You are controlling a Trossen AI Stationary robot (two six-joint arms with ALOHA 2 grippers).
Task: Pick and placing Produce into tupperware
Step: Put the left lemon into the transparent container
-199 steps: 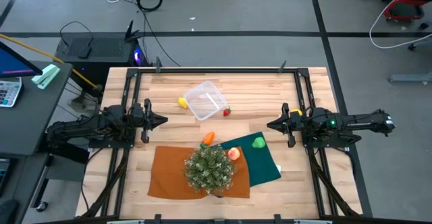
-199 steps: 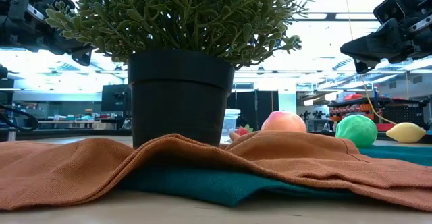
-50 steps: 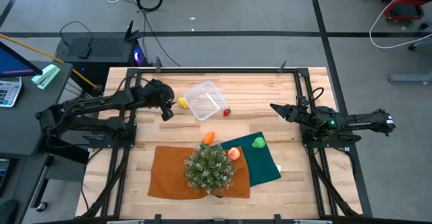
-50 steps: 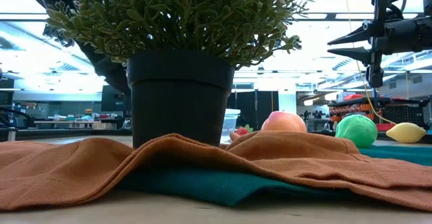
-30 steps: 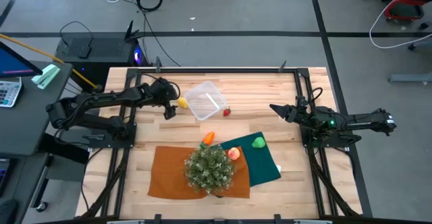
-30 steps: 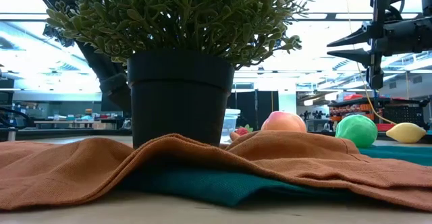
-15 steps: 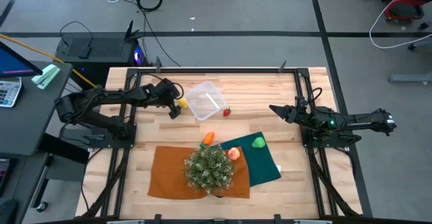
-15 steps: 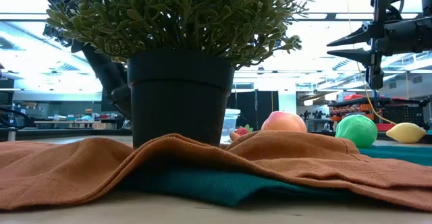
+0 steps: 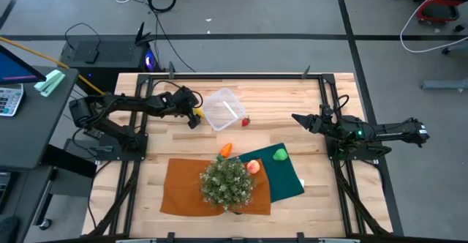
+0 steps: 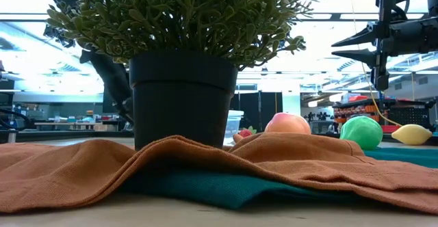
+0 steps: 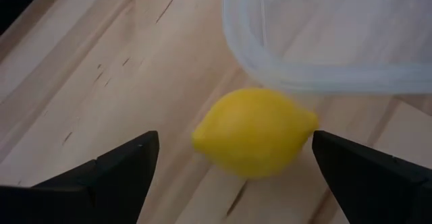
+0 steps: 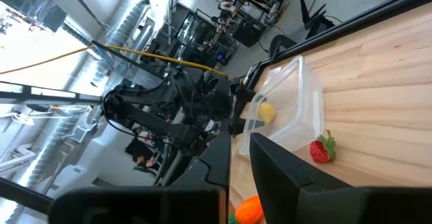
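Potted plant [image 9: 227,182]: standing on an orange cloth [image 9: 183,188] overlapping a green cloth [image 9: 287,177] at the bench's [image 9: 292,100] near edge, with green [image 9: 280,154], peach [image 9: 253,167] and orange [image 9: 226,149] produce lying alongside.
Strawberry [image 9: 246,121]: lying just beside the tupperware [image 9: 222,109], toward the far edge.
Left gripper [image 11: 233,166]: spreading wide around the lemon [image 11: 254,132], which is touching the tupperware.
Right gripper [image 9: 296,117]: hovering clenched and empty near the right edge.

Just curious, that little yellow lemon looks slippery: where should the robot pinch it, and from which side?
Probably across the lemon's fat middle, not its pointed ends, coming from the open wood side away from the clear container, whose rim lies right beside it. The left tool already stands open with a finger on each side.
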